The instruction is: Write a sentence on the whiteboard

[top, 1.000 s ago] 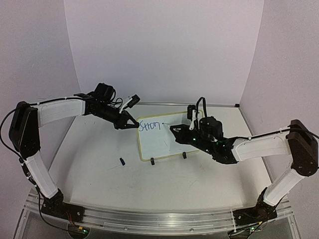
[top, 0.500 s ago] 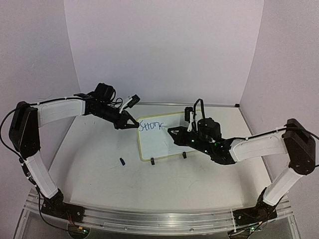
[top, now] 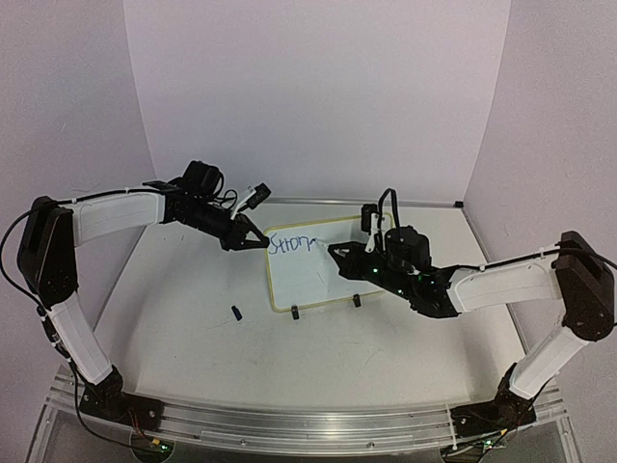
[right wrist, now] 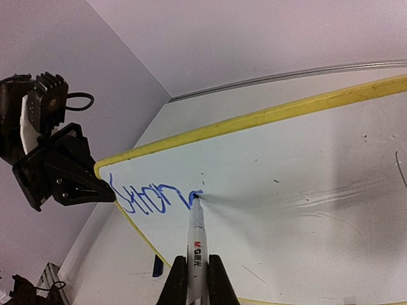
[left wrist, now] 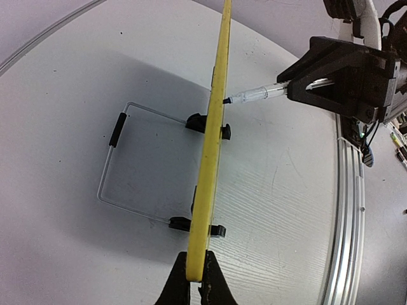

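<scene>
The whiteboard (top: pixel 323 275), white with a thin yellow frame, stands tilted on two black clip feet (top: pixel 294 312) mid-table. Blue handwriting (right wrist: pixel 152 198) runs along its upper left. My left gripper (top: pixel 258 242) is shut on the board's top left corner; in the left wrist view the yellow edge (left wrist: pixel 213 140) sits pinched between the fingers (left wrist: pixel 175 289). My right gripper (right wrist: pixel 194 279) is shut on a white marker (right wrist: pixel 195 244), whose tip touches the board at the end of the blue strokes. In the top view the right gripper (top: pixel 337 253) hovers over the board's upper middle.
A small dark blue marker cap (top: pixel 235 313) lies on the table left of the board. The board's wire stand (left wrist: pixel 127 162) rests behind it. A metal rail (top: pixel 289 429) runs along the table's near edge, and walls enclose the back and sides.
The right gripper shifted the marker a little along the board, and the blue writing has grown by another stroke to the right. The left arm has held still.
</scene>
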You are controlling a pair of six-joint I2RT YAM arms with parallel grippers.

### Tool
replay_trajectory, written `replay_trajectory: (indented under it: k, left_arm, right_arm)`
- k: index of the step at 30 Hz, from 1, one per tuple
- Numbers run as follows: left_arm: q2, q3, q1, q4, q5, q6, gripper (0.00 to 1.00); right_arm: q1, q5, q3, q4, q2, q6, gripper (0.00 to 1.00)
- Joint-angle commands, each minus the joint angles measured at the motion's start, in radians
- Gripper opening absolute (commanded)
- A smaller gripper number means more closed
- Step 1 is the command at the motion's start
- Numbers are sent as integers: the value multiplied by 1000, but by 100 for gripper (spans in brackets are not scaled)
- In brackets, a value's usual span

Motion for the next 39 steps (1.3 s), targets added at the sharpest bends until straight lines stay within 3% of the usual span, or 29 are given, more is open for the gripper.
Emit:
replay_trajectory:
  k: [1, 25, 39]
  left_arm:
    - [-4, 17, -15, -66, -60, 47, 0]
    - [-3, 16, -15, -68, -61, 47, 0]
    - [-5, 18, -16, -69, -61, 46, 0]
  right_arm:
    - [-5, 29, 18, 7, -33, -14, 0]
    - [-4, -23, 26, -35, 17, -3, 0]
    - [-4, 48, 19, -60, -55, -28, 0]
